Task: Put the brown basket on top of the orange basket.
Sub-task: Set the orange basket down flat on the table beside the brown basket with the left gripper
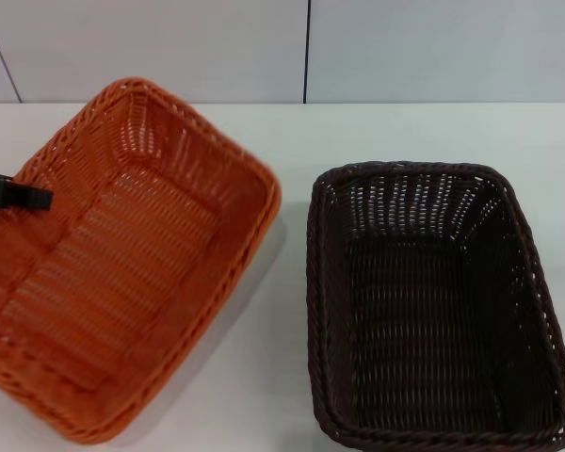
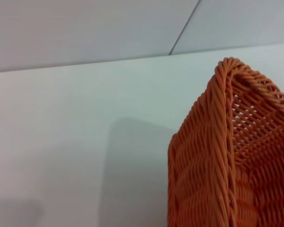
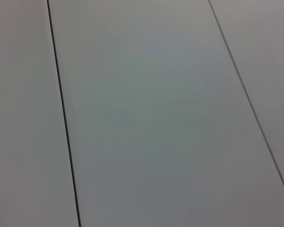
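Brown basket [image 1: 433, 311], rectangular woven wicker, beside orange basket [image 1: 122, 254].

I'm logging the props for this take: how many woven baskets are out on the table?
2. The orange basket is on the robot's left, with the left gripper at its rim. The brown basket sits apart on the right. No others show.

The orange basket [image 1: 122, 254] runs off the head view's left edge, and the brown basket [image 1: 433, 301] is clipped at its bottom and right edges. Only a black tip of the left gripper [image 1: 14, 193] enters from the left edge, its fingers unreadable. The left wrist view cuts the orange basket to one corner.
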`<state>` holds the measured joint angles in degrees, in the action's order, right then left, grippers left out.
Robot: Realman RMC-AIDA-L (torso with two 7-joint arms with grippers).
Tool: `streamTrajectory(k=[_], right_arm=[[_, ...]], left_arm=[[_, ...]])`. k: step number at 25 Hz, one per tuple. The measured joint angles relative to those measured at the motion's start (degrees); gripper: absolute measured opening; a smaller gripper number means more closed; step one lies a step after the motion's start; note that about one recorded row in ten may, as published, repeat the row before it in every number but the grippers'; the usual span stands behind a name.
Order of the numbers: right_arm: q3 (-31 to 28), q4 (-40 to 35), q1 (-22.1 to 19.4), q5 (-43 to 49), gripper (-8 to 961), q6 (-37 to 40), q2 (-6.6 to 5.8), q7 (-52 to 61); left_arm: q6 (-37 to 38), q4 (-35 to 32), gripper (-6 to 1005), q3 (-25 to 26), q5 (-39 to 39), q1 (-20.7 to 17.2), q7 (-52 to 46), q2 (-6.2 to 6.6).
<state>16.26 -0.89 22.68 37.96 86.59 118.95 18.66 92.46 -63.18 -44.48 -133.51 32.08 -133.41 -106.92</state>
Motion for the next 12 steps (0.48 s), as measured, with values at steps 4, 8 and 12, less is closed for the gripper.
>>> streamTrajectory(k=[4, 8, 12], right_arm=[[0.0, -0.1, -0.3, 0.0, 468, 0.5, 0.05, 0.4], [0.0, 0.0, -0.5, 0.0, 469, 0.8, 0.05, 0.5], [0.0, 0.2, -0.5, 0.0, 470, 0.9, 0.08, 0.5]], left_arm=[[4.1, -0.1, 158, 0.4, -4.4, 2.6, 4.4, 1.26], [8.5, -0.6, 158, 0.4, -5.8, 4.0, 9.6, 1.05], [10.3, -1.7, 158, -0.1, -5.9, 4.9, 11.5, 0.64]])
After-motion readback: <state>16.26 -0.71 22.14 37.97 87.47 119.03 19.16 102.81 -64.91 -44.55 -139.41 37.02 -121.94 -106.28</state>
